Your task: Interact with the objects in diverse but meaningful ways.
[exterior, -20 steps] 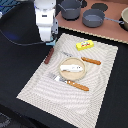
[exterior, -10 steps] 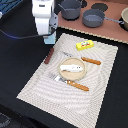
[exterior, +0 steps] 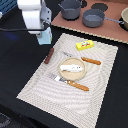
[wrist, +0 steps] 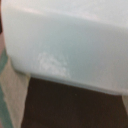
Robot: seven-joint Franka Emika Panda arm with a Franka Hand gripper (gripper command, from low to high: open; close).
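My gripper (exterior: 44, 34) is at the far left corner of the mat, shut on the pale-blue block (exterior: 46, 36), which hangs under the white hand. The block (wrist: 65, 45) fills the wrist view, so my fingers are hidden there. The dark-brown stick (exterior: 48, 55) lies on the mat just below the gripper. The yellow packet (exterior: 85, 45) lies at the mat's far side. The small white oblong piece (exterior: 71, 68) rests on the tan plate (exterior: 80, 73).
A striped mat (exterior: 45, 87) covers the dark table. An orange-handled knife (exterior: 91, 61) and fork (exterior: 75, 84) flank the plate. Grey pots (exterior: 93, 19) stand on a brown board (exterior: 112, 31) at the back.
My arm has moved toward the exterior view's left and slightly up, carrying the pale-blue block. The other things have not moved.
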